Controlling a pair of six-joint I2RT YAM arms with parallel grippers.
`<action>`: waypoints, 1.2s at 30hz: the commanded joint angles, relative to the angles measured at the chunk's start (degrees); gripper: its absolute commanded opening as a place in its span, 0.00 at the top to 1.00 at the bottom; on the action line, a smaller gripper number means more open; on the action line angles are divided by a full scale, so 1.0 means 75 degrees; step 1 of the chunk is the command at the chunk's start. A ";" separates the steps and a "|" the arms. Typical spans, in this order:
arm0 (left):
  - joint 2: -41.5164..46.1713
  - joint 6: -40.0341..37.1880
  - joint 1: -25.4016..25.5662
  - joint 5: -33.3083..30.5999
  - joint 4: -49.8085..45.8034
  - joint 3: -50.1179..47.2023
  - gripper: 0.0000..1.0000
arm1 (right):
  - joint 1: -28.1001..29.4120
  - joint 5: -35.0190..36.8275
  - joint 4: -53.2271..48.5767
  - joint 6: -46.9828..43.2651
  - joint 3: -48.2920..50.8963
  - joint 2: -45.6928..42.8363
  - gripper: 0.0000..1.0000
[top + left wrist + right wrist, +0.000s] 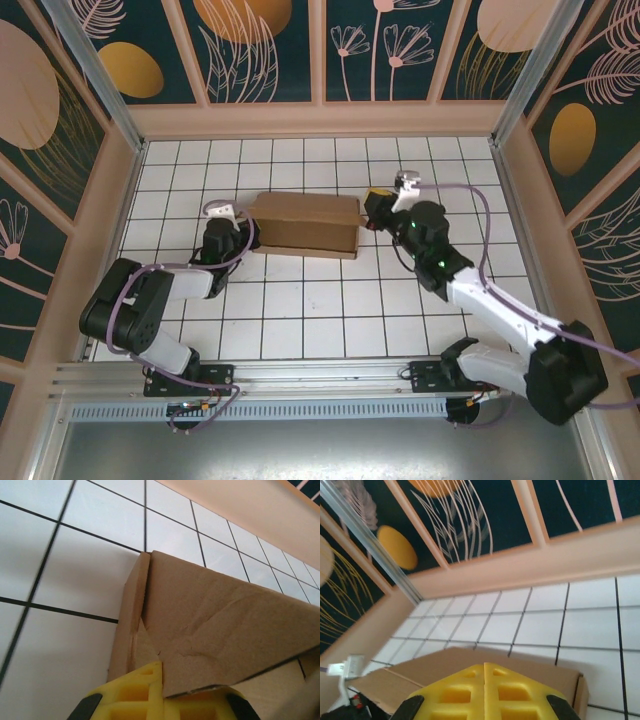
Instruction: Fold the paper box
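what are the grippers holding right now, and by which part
Right gripper: nothing, its pads are shut together. Left gripper: cannot tell; a corner flap of the paper box overlaps one pad.

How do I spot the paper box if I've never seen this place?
Look at the white tiled table inside the flowery walls. Near its middle lies the paper box. It is the one plain brown cardboard thing there, long and low.
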State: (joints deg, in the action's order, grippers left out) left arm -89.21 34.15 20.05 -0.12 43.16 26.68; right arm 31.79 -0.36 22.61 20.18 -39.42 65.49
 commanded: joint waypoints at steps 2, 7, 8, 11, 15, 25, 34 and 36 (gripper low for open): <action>-0.0121 0.0045 0.0266 -0.0119 -0.0393 0.0039 0.97 | -0.0558 -0.0917 -0.1373 0.0229 -0.1089 0.1305 1.00; -0.0320 0.0401 0.0314 0.0031 -0.0164 -0.0071 0.96 | -0.1012 -0.1769 -0.0855 0.0634 -0.1271 0.2210 1.00; -0.0371 0.0405 0.0332 0.0099 -0.0161 -0.0065 0.95 | -0.1049 -0.1970 -0.1017 0.0638 -0.1483 0.2523 1.00; -0.0394 0.0393 0.0326 0.0295 -0.0152 -0.0071 0.91 | -0.1040 -0.2314 -0.1456 0.0658 -0.2014 0.3369 0.84; -0.0073 0.0420 0.0326 0.0470 -0.0260 -0.0156 0.78 | -0.1028 -0.2389 -0.1444 0.0672 -0.2089 0.3907 0.76; 0.1362 0.1094 0.0326 0.0039 -0.1390 -0.0693 0.54 | -0.0887 -0.1701 -0.1742 0.0186 -0.2204 0.4436 0.73; 0.2389 0.0884 0.0334 0.1438 -0.2521 -0.0864 0.56 | -0.0975 -0.1499 -0.2130 -0.0076 -0.2567 0.4279 0.66; 0.2617 0.0566 0.0326 0.1850 -0.3192 -0.0629 0.58 | -0.0981 -0.1467 -0.2266 -0.0157 -0.2666 0.4168 0.64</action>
State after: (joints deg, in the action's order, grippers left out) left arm -71.64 41.41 22.26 7.49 26.44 20.36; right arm 24.77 -12.93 8.01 20.91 -56.97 97.58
